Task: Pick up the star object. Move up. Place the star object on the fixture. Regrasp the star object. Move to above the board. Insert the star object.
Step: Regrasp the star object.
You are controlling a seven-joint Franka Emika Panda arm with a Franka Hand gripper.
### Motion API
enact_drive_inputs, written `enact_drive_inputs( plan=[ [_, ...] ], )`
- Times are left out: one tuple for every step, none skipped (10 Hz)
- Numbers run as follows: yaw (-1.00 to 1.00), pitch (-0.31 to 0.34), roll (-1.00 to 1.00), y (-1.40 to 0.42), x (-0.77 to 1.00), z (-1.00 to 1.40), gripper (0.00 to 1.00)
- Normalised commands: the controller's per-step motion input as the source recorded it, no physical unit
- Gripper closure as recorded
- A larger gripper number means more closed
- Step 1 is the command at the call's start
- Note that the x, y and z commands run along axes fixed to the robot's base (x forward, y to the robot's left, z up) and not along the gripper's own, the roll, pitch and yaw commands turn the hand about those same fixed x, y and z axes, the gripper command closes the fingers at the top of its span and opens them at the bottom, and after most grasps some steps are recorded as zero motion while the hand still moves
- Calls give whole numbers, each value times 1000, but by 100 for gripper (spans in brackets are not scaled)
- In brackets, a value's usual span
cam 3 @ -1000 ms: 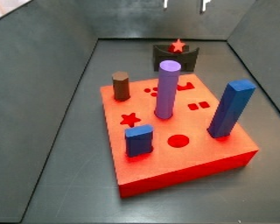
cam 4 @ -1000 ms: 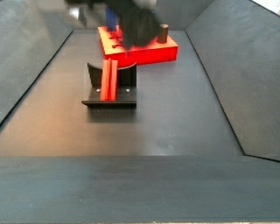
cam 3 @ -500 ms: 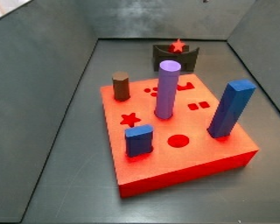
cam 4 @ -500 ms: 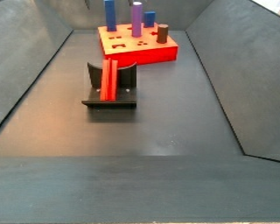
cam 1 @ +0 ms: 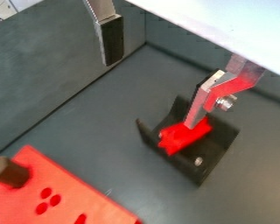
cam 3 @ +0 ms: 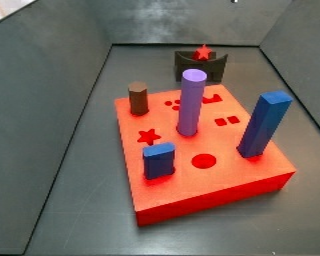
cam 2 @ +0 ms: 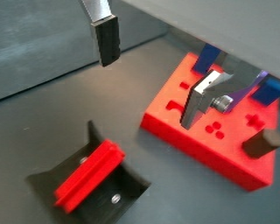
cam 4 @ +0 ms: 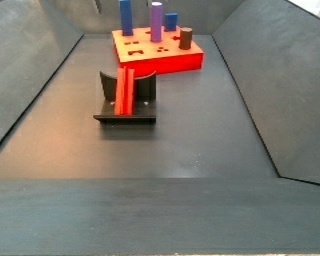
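The star object [cam 4: 125, 90], a slim red peg, lies in the notch of the dark fixture [cam 4: 124, 119], its star-shaped end facing a side view [cam 3: 203, 52]. Both wrist views show it resting there untouched [cam 1: 178, 136] [cam 2: 88, 174] on the fixture [cam 1: 209, 156] [cam 2: 132, 187]. My gripper [cam 1: 154, 91] [cam 2: 149, 92] hangs open high above the floor, with nothing between its fingers [cam 1: 111, 39] [cam 2: 105, 39]. It barely shows at the top of the side views. The red board [cam 3: 210, 192] [cam 4: 178, 62] [cam 2: 213, 147] stands apart from the fixture.
On the board stand a purple cylinder [cam 3: 191, 100], a tall blue peg [cam 3: 264, 124], a short blue peg [cam 3: 157, 160] and a brown cylinder [cam 3: 137, 98]. A star-shaped hole [cam 3: 149, 136] shows near the purple cylinder. Dark sloping walls [cam 4: 29, 90] enclose the floor.
A second ago the gripper's fingertips showed at the top of a side view and it blurred past the board; it has since risen almost out of both side views. The star object has not moved.
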Motion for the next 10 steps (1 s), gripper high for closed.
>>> enact_drive_inputs(
  plan=[
    [42,-4,1000,-21,-18,-1,0],
    [43,-6,1000,-20,-18,1,0],
    [44,-6,1000,-19,-17,6,0],
    [45,-2,1000,-18,-14,10,0],
    [46,3,1000,-20,-5,13,0],
    [47,7,1000,-20,9,6,0],
    [49,14,1000,-23,23,-6,0],
    [51,26,1000,-26,40,-11,0],
    [55,37,1000,-28,51,-8,0],
    [61,55,1000,-31,70,-15,0]
  ],
)
